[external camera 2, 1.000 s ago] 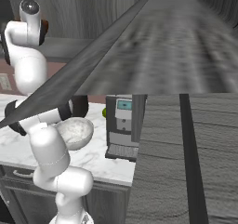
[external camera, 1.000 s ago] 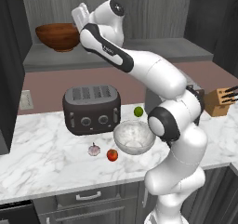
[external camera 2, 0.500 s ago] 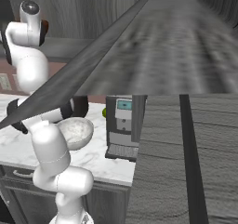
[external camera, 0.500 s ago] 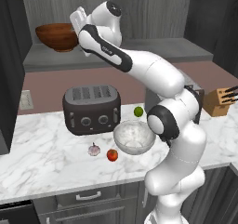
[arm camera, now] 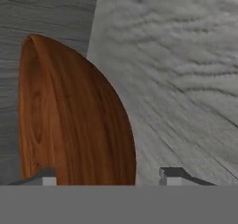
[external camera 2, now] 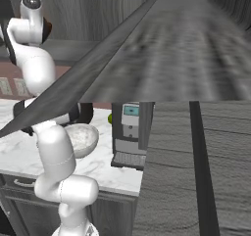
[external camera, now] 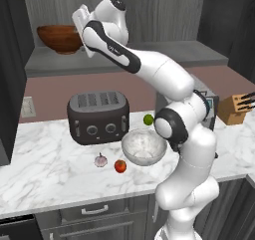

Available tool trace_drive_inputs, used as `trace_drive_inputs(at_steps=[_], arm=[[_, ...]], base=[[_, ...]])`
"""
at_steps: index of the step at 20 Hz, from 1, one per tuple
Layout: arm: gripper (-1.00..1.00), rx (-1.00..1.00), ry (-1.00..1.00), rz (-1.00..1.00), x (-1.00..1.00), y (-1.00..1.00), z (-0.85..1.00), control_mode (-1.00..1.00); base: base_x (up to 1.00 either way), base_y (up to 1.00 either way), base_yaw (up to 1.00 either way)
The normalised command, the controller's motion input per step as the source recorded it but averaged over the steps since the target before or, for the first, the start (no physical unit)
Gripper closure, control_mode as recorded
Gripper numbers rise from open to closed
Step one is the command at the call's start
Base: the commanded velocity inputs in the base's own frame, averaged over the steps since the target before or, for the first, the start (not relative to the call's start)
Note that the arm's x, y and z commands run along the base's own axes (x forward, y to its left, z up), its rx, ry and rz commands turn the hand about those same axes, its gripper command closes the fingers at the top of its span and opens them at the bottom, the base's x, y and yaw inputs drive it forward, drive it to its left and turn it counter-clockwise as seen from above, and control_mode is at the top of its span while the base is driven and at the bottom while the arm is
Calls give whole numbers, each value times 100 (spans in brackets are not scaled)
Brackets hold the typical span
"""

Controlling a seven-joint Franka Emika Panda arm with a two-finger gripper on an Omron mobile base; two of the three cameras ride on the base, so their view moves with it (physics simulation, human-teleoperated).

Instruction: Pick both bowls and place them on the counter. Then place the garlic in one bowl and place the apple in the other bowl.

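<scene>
Reaching up to the plain grey shelf (external camera: 149,60), the white arm has its jaws (arm camera: 104,176) set astride the near rim of the glossy reddish-brown wooden bowl (external camera: 60,38), one tip on each side of the wall. They stand apart and not yet clamped; whether either tip touches the wood I cannot tell. To do this grasp well, I judge the jaws should close squarely across the rim, deep enough that the curved, slick wall cannot pivot out, then lift straight up before drawing back, so the bowl's foot clears the shelf edge. The white grey-marbled bowl (external camera: 144,147) already sits on the white marble desk (external camera: 45,174), with the small whitish-pink garlic bulb (external camera: 100,160) and the small red-orange apple (external camera: 120,166) just beside it, before the dark toaster (external camera: 98,116); the brown bowl wants setting down apart from these.
</scene>
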Motion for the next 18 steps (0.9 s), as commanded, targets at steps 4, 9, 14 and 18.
trace_drive_inputs(at_steps=[4, 9, 14, 18], arm=[[100, 2, -4, 0, -31, -5, -7, -100], [100, 3, -4, -4, -70, -27, -12, -100], [100, 4, -10, -7, -80, -43, -6, -100], [100, 4, -13, -11, -94, -45, -5, -100]], base=[[0, 0, 0], [0, 0, 0], [0, 0, 0], [0, 0, 0]])
